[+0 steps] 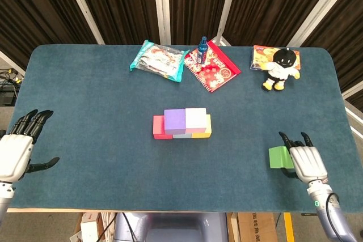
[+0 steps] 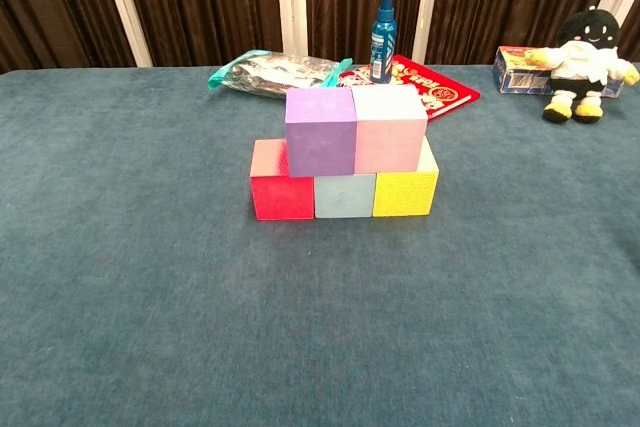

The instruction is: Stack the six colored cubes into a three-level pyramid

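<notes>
Five cubes stand mid-table in two levels. Red (image 1: 159, 128), light blue (image 2: 344, 195) and yellow (image 2: 405, 192) form the bottom row, with the red cube (image 2: 281, 187) at its left end. Purple (image 1: 174, 120) and pink (image 1: 195, 118) sit on top, also plain in the chest view as purple (image 2: 320, 132) and pink (image 2: 389, 129). Near the table's front right, my right hand (image 1: 307, 161) grips the green cube (image 1: 278, 157), its fingers curled over the cube's right side. My left hand (image 1: 17, 148) hangs at the front left edge, fingers spread, holding nothing. Neither hand shows in the chest view.
Along the far edge lie a teal snack bag (image 1: 158, 60), a blue spray bottle (image 1: 203, 47) on a red booklet (image 1: 212, 67), and a black-and-white plush toy (image 1: 280, 67) against a colourful box (image 1: 265, 56). Bare blue cloth (image 1: 102, 106) surrounds the stack.
</notes>
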Controlling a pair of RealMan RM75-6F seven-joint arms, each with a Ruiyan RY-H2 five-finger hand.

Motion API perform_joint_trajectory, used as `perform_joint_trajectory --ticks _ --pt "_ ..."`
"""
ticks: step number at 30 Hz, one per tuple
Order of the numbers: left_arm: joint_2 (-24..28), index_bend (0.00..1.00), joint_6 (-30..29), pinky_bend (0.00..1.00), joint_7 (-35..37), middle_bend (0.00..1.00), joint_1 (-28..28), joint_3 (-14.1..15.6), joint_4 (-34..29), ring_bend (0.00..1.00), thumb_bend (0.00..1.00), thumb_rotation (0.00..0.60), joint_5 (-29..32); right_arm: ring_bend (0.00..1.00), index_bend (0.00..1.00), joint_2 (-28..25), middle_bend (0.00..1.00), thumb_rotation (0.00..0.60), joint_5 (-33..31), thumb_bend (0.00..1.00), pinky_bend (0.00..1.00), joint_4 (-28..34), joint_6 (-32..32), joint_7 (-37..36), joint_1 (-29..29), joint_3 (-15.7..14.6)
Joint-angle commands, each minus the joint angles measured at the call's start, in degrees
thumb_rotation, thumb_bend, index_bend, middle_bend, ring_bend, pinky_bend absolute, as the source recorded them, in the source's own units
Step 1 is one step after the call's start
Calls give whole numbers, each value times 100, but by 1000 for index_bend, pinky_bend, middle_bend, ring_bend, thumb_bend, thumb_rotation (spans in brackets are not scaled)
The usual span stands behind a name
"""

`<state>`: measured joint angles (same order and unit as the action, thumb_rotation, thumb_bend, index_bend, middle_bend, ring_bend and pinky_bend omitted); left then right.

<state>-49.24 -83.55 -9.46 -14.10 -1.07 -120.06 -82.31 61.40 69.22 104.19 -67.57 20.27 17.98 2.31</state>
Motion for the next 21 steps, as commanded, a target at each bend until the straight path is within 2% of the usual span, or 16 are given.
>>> perform_joint_trajectory --ticks 1,7,10,13,17,21 --pt "-6 0 32 99 -15 66 7 -18 19 40 127 600 19 341 0 -204 416 600 27 294 11 243 -90 53 39 125" --pt "-5 0 140 99 -32 66 0 -77 52 40 127 600 133 342 0 -781 416 600 -200 295 11 1024 -182 425 272 514" --pt "11 0 192 99 -65 66 -14 -135 95 40 127 600 234 342 0 -1281 416 600 -465 295 11 1829 -168 1019 675 956" --pt "-4 0 235 99 -77 66 -24 -177 127 40 127 600 301 342 0 -1572 416 600 -1118 294 11 2444 -44 1556 1054 1230" --pt "-9 0 277 98 -60 66 -28 -221 145 40 127 600 350 342 0 -1676 417 600 -1849 294 11 3029 5 2225 1672 1564" --pt "0 0 337 99 -25 67 -28 -254 172 40 127 600 412 342 0 -1475 417 600 -2866 294 11 3080 192 2685 2497 1840"
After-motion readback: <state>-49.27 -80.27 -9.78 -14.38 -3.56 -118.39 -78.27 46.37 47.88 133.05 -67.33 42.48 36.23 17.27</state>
